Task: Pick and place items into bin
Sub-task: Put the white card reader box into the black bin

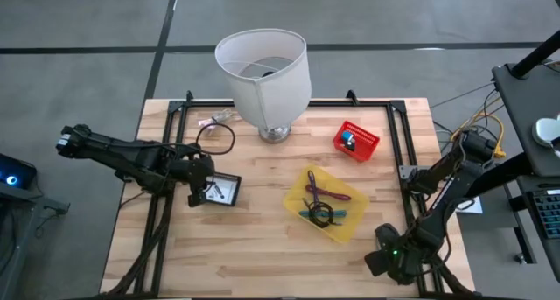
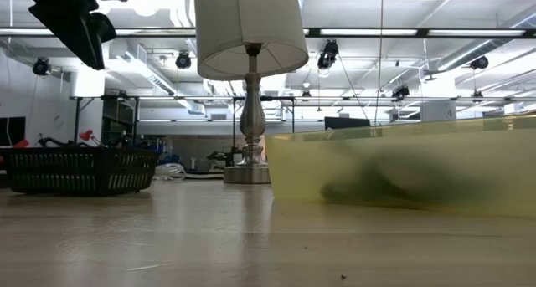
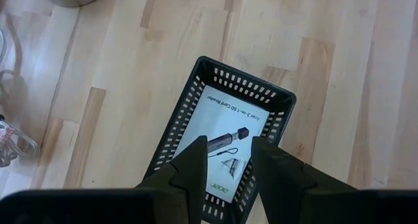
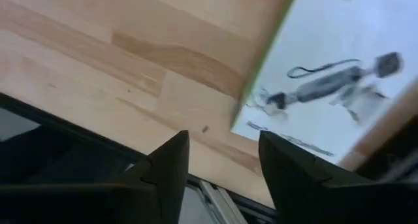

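1. The left pincer (image 1: 199,191) hangs over the black basket (image 1: 224,190) at the bench's (image 1: 262,256) nine o'clock side. In the left wrist view its two fingers (image 3: 196,160) stand a little apart with nothing between them.
2. A white packet (image 3: 225,145) with a printed drawing lies flat in that basket, right below the left pincer. Its long axis runs along the basket's length, from the pincer's side toward the far end.
3. The right pincer (image 1: 389,256) sits low at the bench's five o'clock corner, over the edge and the dark frame. Its fingers (image 4: 166,162) are parted and empty.
4. A second white packet (image 4: 333,87), green-edged, lies on the bench just ahead of the right pincer in the right wrist view, untouched. The high view does not show it clearly.
5. The yellow tray (image 1: 325,204) rests near the bench's centre, a bit toward four o'clock, and holds purple and teal ties (image 1: 322,204). A red basket (image 1: 355,140) with small objects sits toward two o'clock.
6. A small loose bundle (image 1: 216,118) lies at about ten o'clock, beside the lamp (image 1: 265,77), which stands at twelve o'clock.
7. Judging by position, the left arm is nearer that loose bundle, and the right arm nearer its own packet.
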{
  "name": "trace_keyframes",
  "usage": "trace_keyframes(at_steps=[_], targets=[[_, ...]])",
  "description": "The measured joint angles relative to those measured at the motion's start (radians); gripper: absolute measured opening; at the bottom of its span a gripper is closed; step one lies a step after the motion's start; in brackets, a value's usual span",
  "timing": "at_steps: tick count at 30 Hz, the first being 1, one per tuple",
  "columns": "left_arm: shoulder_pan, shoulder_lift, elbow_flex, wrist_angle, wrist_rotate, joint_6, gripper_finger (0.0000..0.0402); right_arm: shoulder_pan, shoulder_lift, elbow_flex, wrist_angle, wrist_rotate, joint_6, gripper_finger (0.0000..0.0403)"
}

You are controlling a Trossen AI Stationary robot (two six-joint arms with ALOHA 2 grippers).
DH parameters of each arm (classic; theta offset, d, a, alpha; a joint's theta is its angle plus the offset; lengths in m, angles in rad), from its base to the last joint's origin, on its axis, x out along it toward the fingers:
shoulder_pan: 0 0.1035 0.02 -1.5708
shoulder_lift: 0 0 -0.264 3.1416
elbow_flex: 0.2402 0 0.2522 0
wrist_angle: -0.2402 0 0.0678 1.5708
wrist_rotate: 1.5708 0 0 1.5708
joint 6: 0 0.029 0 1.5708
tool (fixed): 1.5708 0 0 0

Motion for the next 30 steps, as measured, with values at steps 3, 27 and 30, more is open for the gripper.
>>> trace_keyframes(at_steps=[3, 27, 30], targets=[[0.000, 0.003, 0.000, 0.000, 0.000, 0.000, 0.0102, -0.006, 0.033, 0.000, 0.049, -0.005, -0.022, 0.0185], [0.000, 0.005, 0.000, 0.016, 0.000, -0.003, 0.0102, -0.018, 0.266, 0.016, 0.064, -0.065, 0.013, 0.0184], [0.000, 0.005, 0.000, 0.016, -0.001, -0.007, 0.0102, -0.021, 0.274, 0.016, 0.064, -0.080, -0.020, 0.0169]])
